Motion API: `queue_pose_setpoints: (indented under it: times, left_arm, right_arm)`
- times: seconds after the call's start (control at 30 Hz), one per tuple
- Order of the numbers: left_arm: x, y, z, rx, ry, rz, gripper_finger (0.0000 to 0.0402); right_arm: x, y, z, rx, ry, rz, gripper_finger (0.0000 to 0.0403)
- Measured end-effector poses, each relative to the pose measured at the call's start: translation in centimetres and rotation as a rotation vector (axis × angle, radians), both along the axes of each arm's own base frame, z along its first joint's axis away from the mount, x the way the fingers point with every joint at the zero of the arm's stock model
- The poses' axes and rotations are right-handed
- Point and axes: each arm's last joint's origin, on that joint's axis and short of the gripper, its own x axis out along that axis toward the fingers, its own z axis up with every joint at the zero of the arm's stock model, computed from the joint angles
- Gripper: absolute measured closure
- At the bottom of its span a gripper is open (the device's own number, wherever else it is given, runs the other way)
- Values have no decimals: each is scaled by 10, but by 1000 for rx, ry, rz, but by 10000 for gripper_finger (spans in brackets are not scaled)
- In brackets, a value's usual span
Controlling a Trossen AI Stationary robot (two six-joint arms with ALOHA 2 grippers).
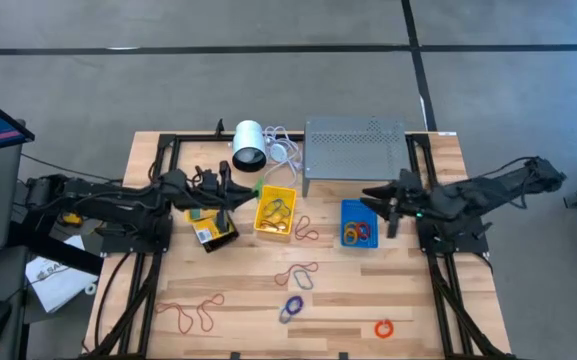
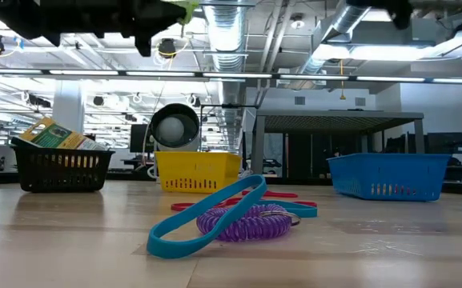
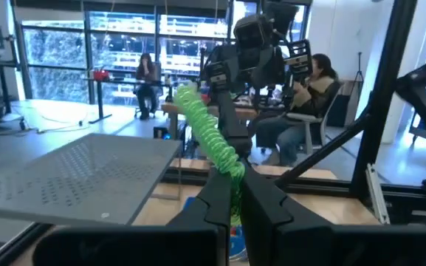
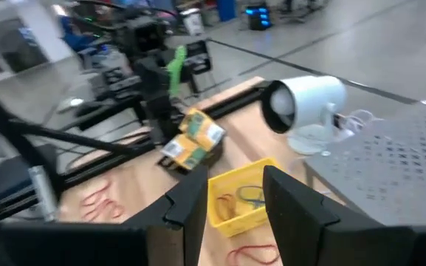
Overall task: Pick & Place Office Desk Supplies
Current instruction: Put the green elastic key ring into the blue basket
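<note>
In the low view both arms are cut off by the top edge, but the left gripper's fingertips show there. The black bin (image 2: 62,169) hides the lower parts of its packets (image 2: 57,136). In the high view the contents of the blue bin (image 1: 358,223) are a few coloured loops.

Bright overhead light, soft shadows; right wrist view blurred, backgrounds hazy.
</note>
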Motion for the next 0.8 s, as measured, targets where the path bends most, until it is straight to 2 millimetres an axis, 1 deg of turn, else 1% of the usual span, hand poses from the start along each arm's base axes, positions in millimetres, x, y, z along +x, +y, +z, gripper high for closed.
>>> queue_pose_setpoints:
  times: [0.07,0.3,0.47,0.53,0.63,0.8]
  left_arm:
    - [2,1,-3,1,14,-12,397]
    - [8,1,-9,9,40,-19,397]
    - [9,0,-5,32,27,-38,397]
    - [10,0,-7,31,42,-43,397]
    - [10,0,-8,29,59,-44,397]
    - [10,0,-9,28,70,-44,397]
  right_arm:
    - [13,-2,-4,6,10,-11,275]
    - [59,-10,-10,4,-54,11,275]
    - [87,-25,-21,2,-63,22,269]
    - [96,-32,-26,8,-61,19,256]
    - [105,-42,-31,22,-75,31,222]
    - [119,-48,-33,32,-154,65,161]
